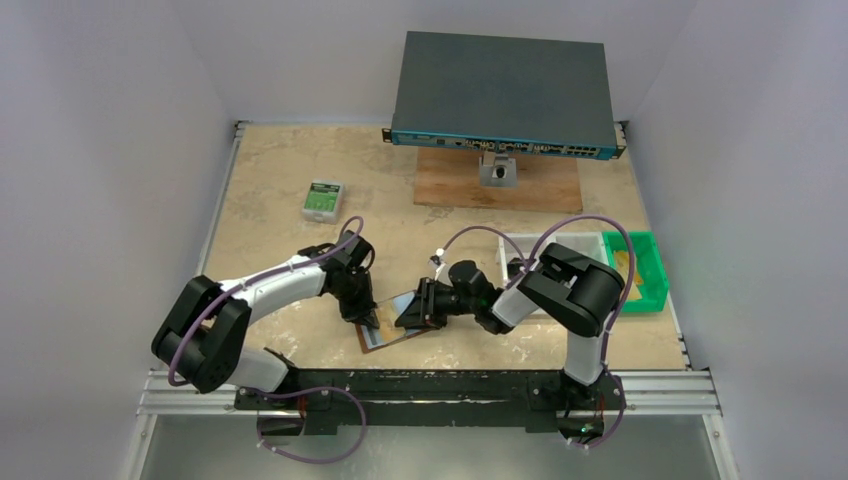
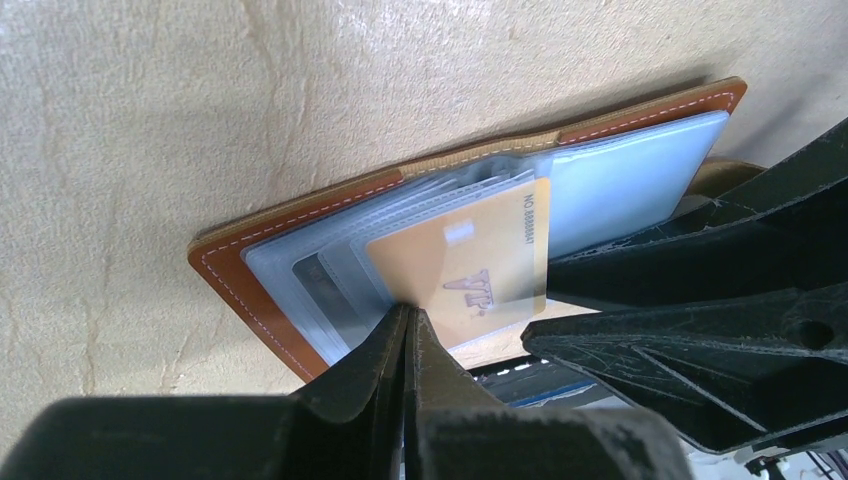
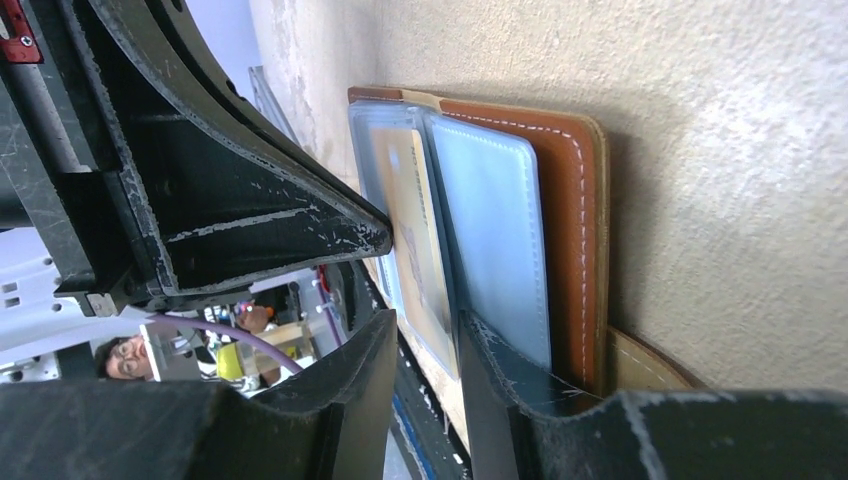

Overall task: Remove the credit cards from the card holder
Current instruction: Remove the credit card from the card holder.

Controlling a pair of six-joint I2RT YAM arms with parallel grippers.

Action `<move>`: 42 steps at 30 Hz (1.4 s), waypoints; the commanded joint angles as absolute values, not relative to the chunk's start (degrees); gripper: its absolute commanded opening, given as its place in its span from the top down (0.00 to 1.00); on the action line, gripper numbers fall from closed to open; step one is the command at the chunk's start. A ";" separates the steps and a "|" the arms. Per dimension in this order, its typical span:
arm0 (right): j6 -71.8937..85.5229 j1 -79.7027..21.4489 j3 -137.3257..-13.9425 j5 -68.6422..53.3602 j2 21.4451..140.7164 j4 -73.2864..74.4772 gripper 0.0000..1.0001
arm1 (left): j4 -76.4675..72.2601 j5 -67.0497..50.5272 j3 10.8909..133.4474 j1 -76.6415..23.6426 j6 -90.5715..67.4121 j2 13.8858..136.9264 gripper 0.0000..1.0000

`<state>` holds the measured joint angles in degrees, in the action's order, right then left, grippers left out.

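The card holder (image 2: 262,292) lies open on the table (image 1: 290,165) near its front edge, between the two hands. Its clear sleeves hold a gold card (image 2: 470,270) marked VIP, which sticks partly out, and a darker card (image 2: 322,282) deeper in. The holder is tan-brown leather with pale stitching and grey-blue inner pockets. The left hand (image 2: 405,322) is closed, its tips touching the gold card's edge; whether it pinches the card I cannot tell. The right hand (image 3: 428,330) is partly open, its fingers straddling the card and sleeves. A green bin (image 1: 652,296) sits at the table's right side.
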<state>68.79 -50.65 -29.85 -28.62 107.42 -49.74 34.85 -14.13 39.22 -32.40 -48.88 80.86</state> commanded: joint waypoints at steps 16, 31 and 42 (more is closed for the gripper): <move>73.57 -48.71 -25.80 -29.84 111.27 -58.64 0.91 | 36.38 -7.32 37.90 -32.91 -48.28 83.35 1.00; 72.36 -47.95 -23.83 -26.79 108.57 -56.04 1.00 | 37.69 -6.08 38.05 -32.72 -47.84 83.47 1.00; 67.70 -48.14 -27.24 -26.31 106.28 -49.82 0.78 | 36.96 -6.99 38.14 -32.65 -47.20 84.00 1.00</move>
